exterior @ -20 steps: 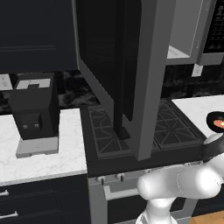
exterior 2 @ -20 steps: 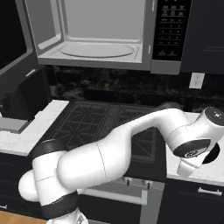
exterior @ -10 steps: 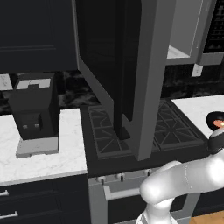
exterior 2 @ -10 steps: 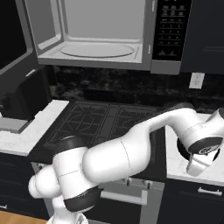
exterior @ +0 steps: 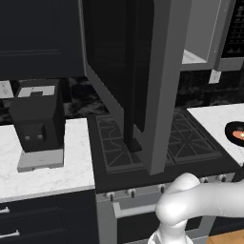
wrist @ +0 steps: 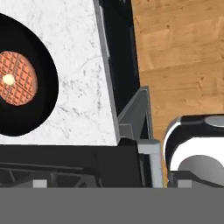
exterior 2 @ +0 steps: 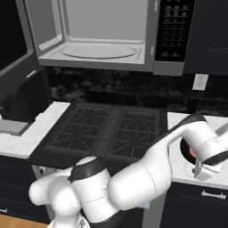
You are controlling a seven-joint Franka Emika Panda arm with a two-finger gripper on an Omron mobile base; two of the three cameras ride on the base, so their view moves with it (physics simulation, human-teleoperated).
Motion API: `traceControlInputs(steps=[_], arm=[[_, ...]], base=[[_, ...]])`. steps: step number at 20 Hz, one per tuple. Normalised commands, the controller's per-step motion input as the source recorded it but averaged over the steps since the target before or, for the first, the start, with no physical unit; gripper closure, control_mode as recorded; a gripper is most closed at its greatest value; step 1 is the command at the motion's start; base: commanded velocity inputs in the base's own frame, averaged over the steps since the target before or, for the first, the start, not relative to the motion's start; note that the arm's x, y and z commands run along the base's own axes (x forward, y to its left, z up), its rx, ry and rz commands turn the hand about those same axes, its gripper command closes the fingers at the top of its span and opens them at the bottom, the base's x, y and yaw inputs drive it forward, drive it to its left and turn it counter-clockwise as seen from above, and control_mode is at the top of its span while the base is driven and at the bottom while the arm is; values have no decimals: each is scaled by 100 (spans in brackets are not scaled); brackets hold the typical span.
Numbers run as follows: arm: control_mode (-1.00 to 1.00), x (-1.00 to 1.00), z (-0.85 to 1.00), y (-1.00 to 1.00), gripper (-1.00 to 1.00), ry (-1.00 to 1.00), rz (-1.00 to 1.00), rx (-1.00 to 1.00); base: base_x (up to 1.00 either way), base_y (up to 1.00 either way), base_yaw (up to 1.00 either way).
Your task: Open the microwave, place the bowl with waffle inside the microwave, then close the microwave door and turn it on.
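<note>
Swinging further right, the white arm's two-finger gripper [exterior 2: 201,171], jaws wide and empty, nears the small black bowl [wrist: 26,83] at hand view's left; a misjudged descent could clip its rim and tip the orange-brown waffle [wrist: 15,78].

No text can be read — the microwave [exterior 2: 111,35] button panel [exterior 2: 174,31] markings are too small.

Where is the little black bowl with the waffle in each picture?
Left base view: the bowl sits at the far right edge, on the white counter right of the stove.
Right base view: a dark sliver at lower right, mostly behind the arm.
Hand view: left side, waffle inside.
Shared landmark: that white counter.
</note>
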Motion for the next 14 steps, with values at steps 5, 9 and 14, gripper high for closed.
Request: traceControlInputs(steps=[5, 9, 14], arm=[[-100, 22, -40, 0, -100, -26, 1, 0], [-100, 33, -33, -7, -100, -10, 1, 0], [-100, 41, -34, -27, -100, 0, 5, 3]], base=[[0, 0, 0], [0, 0, 0], [0, 0, 0]])
